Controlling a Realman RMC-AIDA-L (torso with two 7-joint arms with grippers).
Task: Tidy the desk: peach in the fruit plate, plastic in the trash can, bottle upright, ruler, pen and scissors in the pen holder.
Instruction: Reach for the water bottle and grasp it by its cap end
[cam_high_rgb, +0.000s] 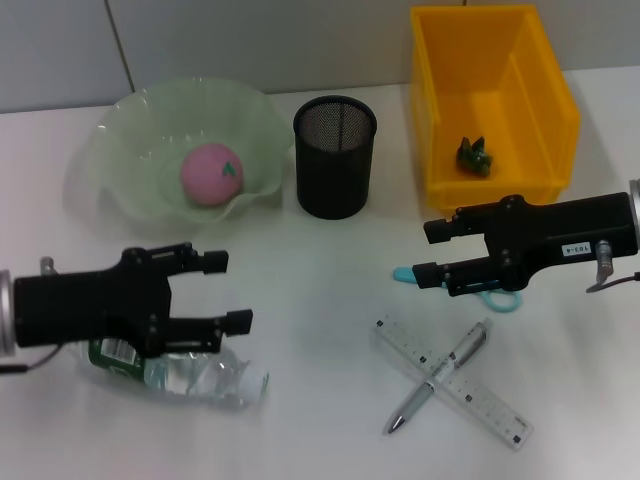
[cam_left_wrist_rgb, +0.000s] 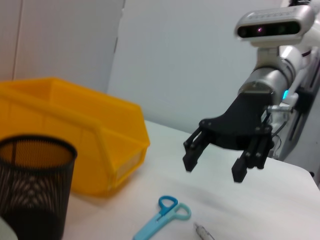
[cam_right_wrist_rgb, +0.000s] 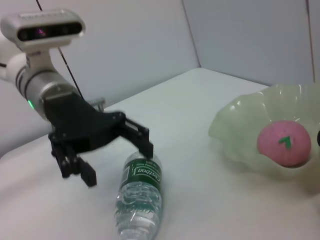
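Head view: high, looking forward and down over the whole white desk (cam_high_rgb: 320, 270), both arms entering from the sides. Left wrist view: low above the desk surface, facing across toward the right gripper (cam_left_wrist_rgb: 215, 167), with yellow bin (cam_left_wrist_rgb: 75, 145), mesh pen holder (cam_left_wrist_rgb: 32, 190) and scissors (cam_left_wrist_rgb: 162, 215) close in the foreground. Right wrist view: also low, facing the opposite way toward the left gripper (cam_right_wrist_rgb: 117, 162), bottle (cam_right_wrist_rgb: 140, 197) and fruit plate (cam_right_wrist_rgb: 240, 135) nearby. Wrist views face each other, each catching the other arm; all of this also visible from the head.
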